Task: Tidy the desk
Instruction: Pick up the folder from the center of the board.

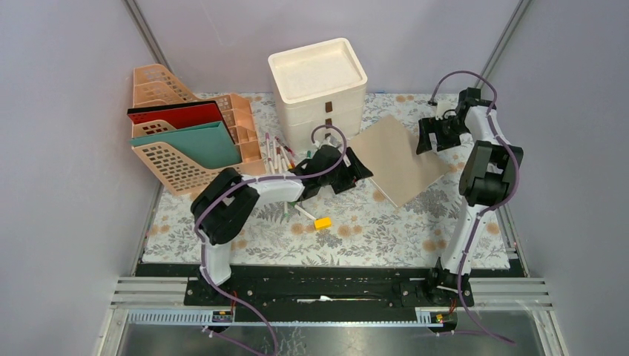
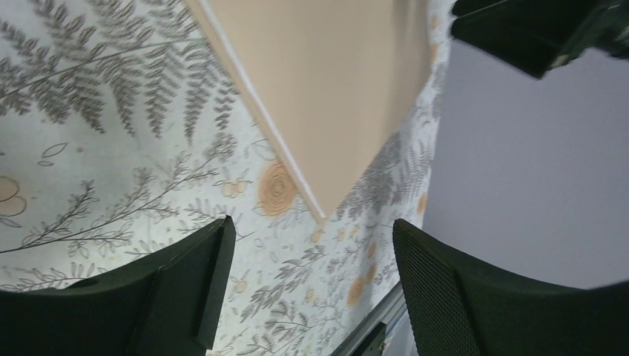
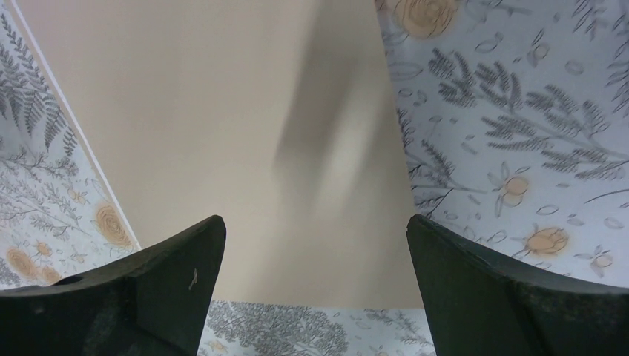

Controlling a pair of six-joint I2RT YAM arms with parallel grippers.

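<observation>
The surface (image 1: 371,233), draped in pale cloth printed with grey ferns and tan flowers, stretches from the black rail (image 1: 326,271) in front of the two arms' bases to the back wall (image 1: 222,37). At its far left corner stands a peach mesh file rack (image 1: 174,170) holding a red folder (image 1: 174,113) and a teal folder (image 1: 189,144). A white stack of drawers (image 1: 319,81) sits at the middle of the far edge. Just beside it, toward the far right corner, a tan sheet (image 1: 400,159) lies flat, turned at an angle. Several pens (image 1: 280,157) lie scattered by the rack's right side. A small yellow block (image 1: 323,222) rests near the middle of the surface, beside a white pen (image 1: 304,212).

The left hand (image 1: 362,169) reaches across the middle of the surface, its jaws spread apart with nothing between them. Its wrist camera shows one corner of the tan sheet pointing toward the gap between its fingers (image 2: 200,274). The right hand (image 1: 430,137) hangs over the sheet's far right side, jaws likewise wide and empty. Its wrist camera looks down on the tan sheet between its fingers (image 3: 170,274).
</observation>
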